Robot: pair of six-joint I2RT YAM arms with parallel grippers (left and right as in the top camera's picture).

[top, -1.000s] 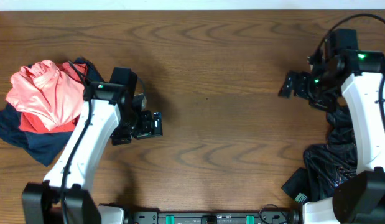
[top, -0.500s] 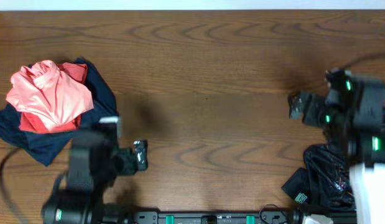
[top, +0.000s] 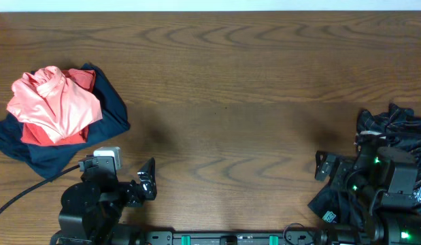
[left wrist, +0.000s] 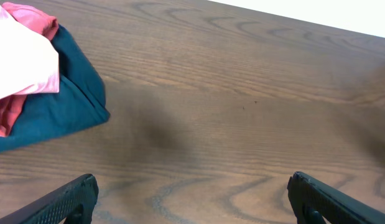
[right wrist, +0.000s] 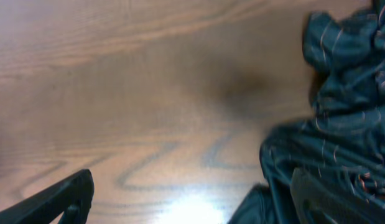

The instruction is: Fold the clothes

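Moved since a second ago: both arms, drawn back from mid-table to the near edge.

Left gripper (top: 148, 178): near left, fingers (left wrist: 61, 202) spread wide in the wrist view, grasps nothing, only bare table (top: 224, 82) between them.

Right gripper (top: 324, 167): near right, likewise spread wide, grasps nothing.

Clothes, pile one, far left:
- salmon-pink T-shirt (top: 54, 102) crumpled on top
- orange-red tee (top: 37, 134) beneath it
- navy garment (top: 108, 112) at the bottom, spreading out past both
- close to the left gripper

Clothes, pile two, right edge:
- black patterned garment (top: 400, 126), bunched, with thin pale lines visible in the right wrist view
- just beside the right gripper, partly under the right arm

None of it folded.
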